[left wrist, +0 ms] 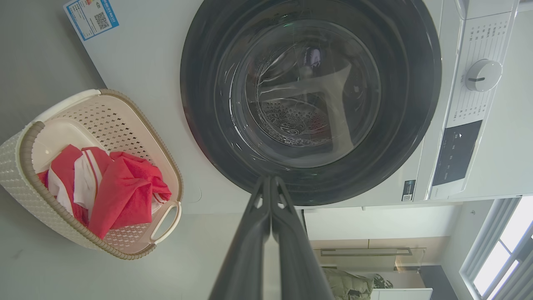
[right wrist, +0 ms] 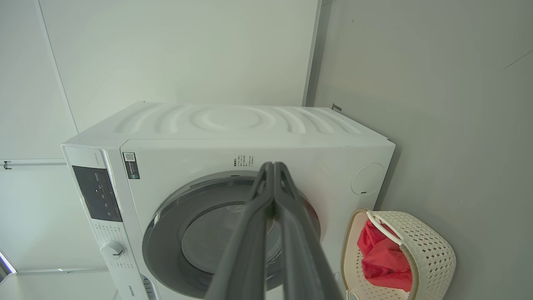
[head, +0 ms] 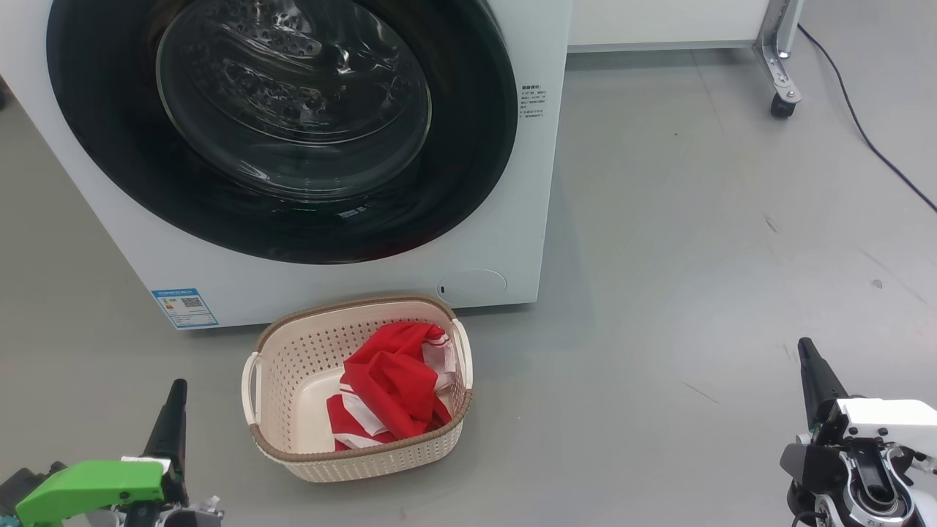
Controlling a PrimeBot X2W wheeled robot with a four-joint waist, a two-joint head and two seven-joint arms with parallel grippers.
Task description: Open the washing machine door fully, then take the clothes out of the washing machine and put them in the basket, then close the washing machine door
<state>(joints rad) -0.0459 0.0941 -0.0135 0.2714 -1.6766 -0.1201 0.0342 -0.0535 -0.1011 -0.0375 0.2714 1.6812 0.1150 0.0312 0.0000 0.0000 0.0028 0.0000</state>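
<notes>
The white washing machine (head: 538,183) stands ahead with its round glossy black door (head: 468,146) shut flat against the front; the steel drum shows through the glass. On the floor right in front sits the cream basket (head: 293,351) holding the red clothes (head: 388,384) with white stripes. My left gripper (head: 176,391) is at the lower left, shut and empty, left of the basket. At the lower right my right gripper (head: 805,348) is shut and empty too, well away from the basket. In the wrist views the door (left wrist: 416,125) (right wrist: 166,233) and basket (left wrist: 25,179) (right wrist: 433,250) show beyond closed fingers.
Grey floor (head: 695,256) stretches to the right of the machine. A metal frame leg on a caster (head: 782,102) stands at the far right, with a black cable (head: 864,132) trailing across the floor beside it. A blue label (head: 184,307) marks the machine's lower left corner.
</notes>
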